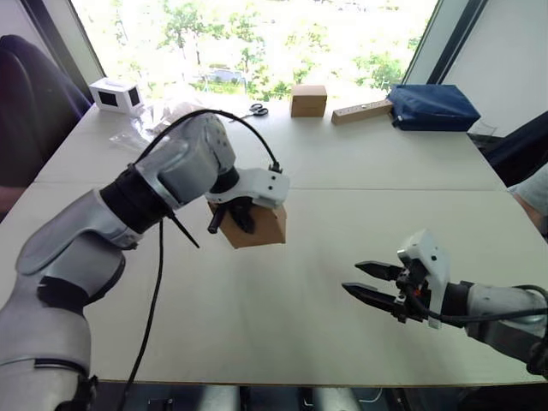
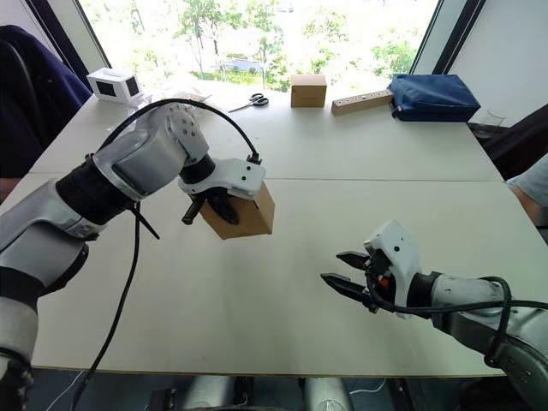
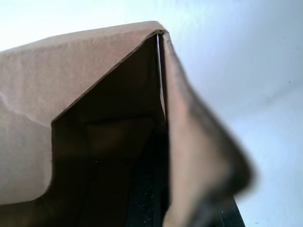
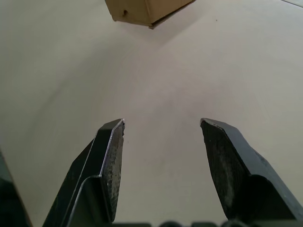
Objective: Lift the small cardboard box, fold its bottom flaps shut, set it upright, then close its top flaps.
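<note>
The left gripper (image 1: 231, 216) holds the small cardboard box (image 1: 261, 228) clear of the white table (image 1: 282, 317), near the middle of the tabletop and a little to the left. Its black fingers (image 1: 242, 214) are clamped on the box's left side, and the box hangs tilted, with one lower corner pointing down toward the table. In the left wrist view the box (image 3: 71, 85) sits right against the camera, its open end facing the lens, a loose flap (image 3: 189, 142) standing out at one side and the dark inside showing between the walls.

The right gripper (image 1: 364, 281) hovers low over the near right part of the table, well apart from the box, its two fingers spread and nothing between them. They point left, toward the box. In the right wrist view both fingers (image 4: 111, 161) stand wide apart above bare table, and a lower corner of the box (image 4: 142, 9) shows farther on.

Along the far edge of the table lie a smaller, cube-like brown box (image 1: 308, 100), a long narrow tan block (image 1: 361, 111) just to its right, and a dark blue bag (image 1: 432, 107) at the far right. Scissors (image 1: 255, 110) lie left of the cube-like box, and a small white device (image 1: 114, 95) stands at the far left corner, with clear plastic wrap (image 1: 158, 120) beside it.
</note>
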`<state>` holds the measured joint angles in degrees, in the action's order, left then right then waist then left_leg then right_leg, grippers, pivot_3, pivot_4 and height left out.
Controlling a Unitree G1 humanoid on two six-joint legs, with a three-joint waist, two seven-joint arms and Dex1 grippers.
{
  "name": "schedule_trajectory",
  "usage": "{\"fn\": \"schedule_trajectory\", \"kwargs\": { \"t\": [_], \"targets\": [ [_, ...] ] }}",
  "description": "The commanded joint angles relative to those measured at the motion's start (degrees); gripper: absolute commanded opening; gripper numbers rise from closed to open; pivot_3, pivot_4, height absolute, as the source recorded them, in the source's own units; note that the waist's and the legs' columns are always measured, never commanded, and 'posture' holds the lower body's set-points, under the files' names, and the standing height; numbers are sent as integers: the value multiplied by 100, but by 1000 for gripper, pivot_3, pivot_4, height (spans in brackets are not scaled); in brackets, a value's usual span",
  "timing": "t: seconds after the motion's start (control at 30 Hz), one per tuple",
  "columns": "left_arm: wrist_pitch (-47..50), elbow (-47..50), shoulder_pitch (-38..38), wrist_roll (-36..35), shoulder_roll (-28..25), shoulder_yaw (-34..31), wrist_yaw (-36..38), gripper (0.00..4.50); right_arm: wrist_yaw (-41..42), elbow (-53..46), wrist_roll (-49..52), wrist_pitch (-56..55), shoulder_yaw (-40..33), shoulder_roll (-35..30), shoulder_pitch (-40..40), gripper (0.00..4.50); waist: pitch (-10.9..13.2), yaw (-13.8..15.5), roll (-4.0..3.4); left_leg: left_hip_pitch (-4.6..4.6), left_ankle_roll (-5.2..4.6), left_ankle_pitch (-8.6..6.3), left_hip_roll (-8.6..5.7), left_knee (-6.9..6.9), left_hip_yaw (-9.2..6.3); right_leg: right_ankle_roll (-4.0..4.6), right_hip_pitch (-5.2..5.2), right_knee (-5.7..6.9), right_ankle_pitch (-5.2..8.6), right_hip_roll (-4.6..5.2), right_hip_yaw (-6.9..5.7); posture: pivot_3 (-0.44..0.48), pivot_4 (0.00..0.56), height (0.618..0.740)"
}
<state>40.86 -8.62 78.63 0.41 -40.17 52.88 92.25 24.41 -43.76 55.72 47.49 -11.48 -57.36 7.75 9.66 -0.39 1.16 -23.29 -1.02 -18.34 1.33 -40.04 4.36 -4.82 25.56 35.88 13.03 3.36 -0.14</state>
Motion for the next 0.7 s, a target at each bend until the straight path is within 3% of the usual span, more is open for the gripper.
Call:
{"fn": "schedule_trajectory", "kwargs": {
  "t": [0.03,0.13,0.33,0.57,0.7],
  "targets": [
    [989,773,547,-800,-70,612,25,0,-96,-502,-617,-22,197,-127,-14,2687,0,-3,0,-4,0,0,0,0,-3,-3,4,0,1,0,0,0,150,740],
    [1817,1085,535,-908,180,676,25,0,-261,-657,-1139,-17,289,-150,9,2687,-1,59,-1,-3,-4,-2,-7,-2,-5,-19,5,13,11,9,-1,0,150,740],
    [2159,1289,487,-744,567,734,-122,0,-220,-630,-1438,-79,351,194,78,2687,-1,102,-2,4,-4,-1,-36,-11,-10,-5,-3,23,23,7,11,0,150,740],
    [1956,692,391,-341,1098,785,-734,0,-126,-638,-1460,-122,95,548,149,2687,-1,110,-2,5,-4,-1,-40,-12,-15,-20,-9,22,14,7,11,0,150,740],
    [1657,559,380,-208,1138,777,-714,0,-84,-622,-1493,-127,83,675,159,2687,-1,107,-2,5,-4,-1,-40,-13,-16,-19,-9,21,14,8,11,0,150,740]
  ]
}}
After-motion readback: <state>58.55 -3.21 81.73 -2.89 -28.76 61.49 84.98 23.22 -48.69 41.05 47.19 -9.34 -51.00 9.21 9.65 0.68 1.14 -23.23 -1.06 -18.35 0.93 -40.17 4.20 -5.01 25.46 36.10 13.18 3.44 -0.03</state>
